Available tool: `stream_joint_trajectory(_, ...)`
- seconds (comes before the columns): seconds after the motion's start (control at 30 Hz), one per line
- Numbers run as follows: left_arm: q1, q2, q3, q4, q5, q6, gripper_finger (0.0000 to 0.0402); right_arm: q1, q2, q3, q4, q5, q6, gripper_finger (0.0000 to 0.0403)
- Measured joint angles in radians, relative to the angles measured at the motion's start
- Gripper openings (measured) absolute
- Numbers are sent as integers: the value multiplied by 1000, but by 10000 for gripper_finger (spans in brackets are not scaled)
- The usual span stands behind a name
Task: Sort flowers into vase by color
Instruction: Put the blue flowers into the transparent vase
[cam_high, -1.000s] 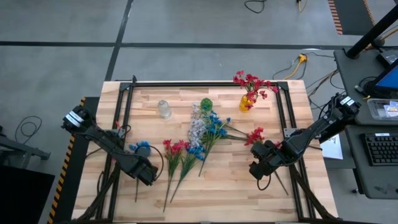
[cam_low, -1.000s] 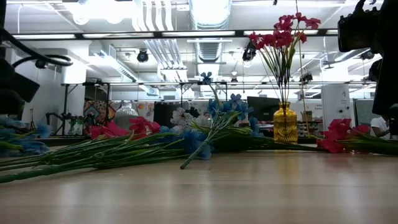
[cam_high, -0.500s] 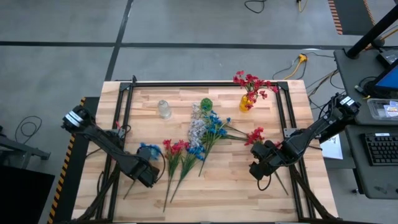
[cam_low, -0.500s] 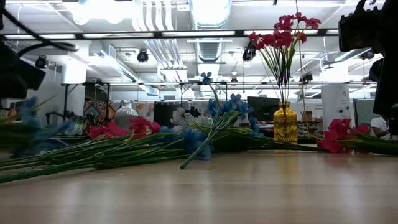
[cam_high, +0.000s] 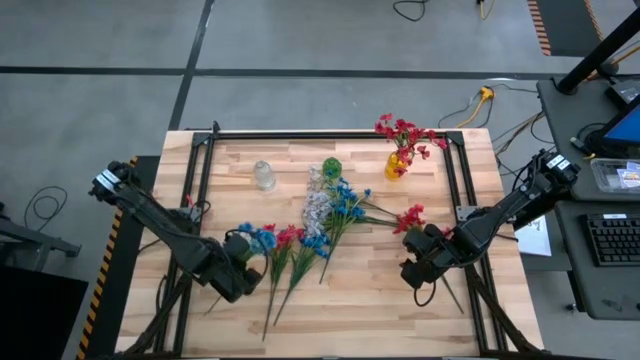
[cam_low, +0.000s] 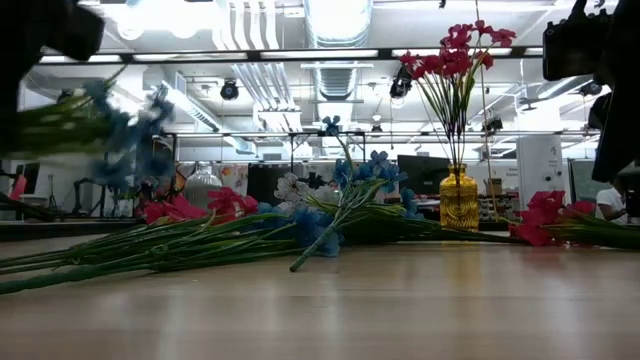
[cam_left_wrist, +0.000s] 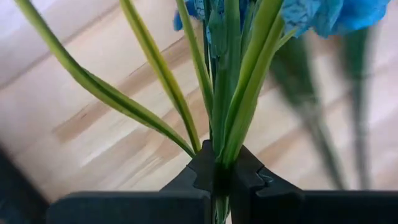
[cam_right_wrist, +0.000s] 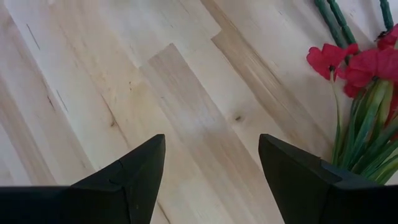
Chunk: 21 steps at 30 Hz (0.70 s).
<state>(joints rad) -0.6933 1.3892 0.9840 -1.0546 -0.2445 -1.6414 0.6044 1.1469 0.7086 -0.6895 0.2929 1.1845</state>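
My left gripper (cam_high: 236, 274) is at the near left of the table, shut on a blue flower (cam_high: 256, 240). The flower hangs above the table, and its blurred head (cam_low: 120, 140) shows in the low view. More red, blue and white flowers (cam_high: 318, 215) lie flat in a pile at mid-table. A yellow vase (cam_high: 397, 164) at the far right holds red flowers. A clear vase (cam_high: 264, 176) stands at the far middle. My right gripper (cam_right_wrist: 211, 171) hovers open over bare wood, beside a red flower (cam_right_wrist: 364, 62) lying on the table. My left gripper pinches the blue flower's green stem (cam_left_wrist: 219, 155) between its two fingers, where the long leaves spring from it, below the blossoms. The fingers come steeply from above. The flower is lifted clear of the table and tilted, its head (cam_high: 256, 240) toward the far right.
A black metal frame (cam_high: 330, 134) runs along the table's far, left and right edges. Bare wood lies along the near edge (cam_high: 340, 325) and between the pile and my right gripper.
My left gripper has risen and tipped, carrying the blue flower. The flower lay on the table a second ago and now hangs clear of it. Its head has swung up and toward the table's right, nearer the red flowers of the pile.
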Motion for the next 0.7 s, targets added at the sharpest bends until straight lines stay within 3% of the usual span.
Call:
stream_joint_trajectory(0.27, -7, -84, 37, 74, -148, 175, 1, 0, 0, 0, 0, 23, -13, 255)
stream_joint_trajectory(0.47, -13, -141, 17, 392, -274, 550, 1, 0, 0, 0, 7, 60, -34, 255)
stream_joint_trajectory(0.7, -13, -160, 7, 739, -261, 979, 1, 0, 0, 0, 27, 99, -58, 258)
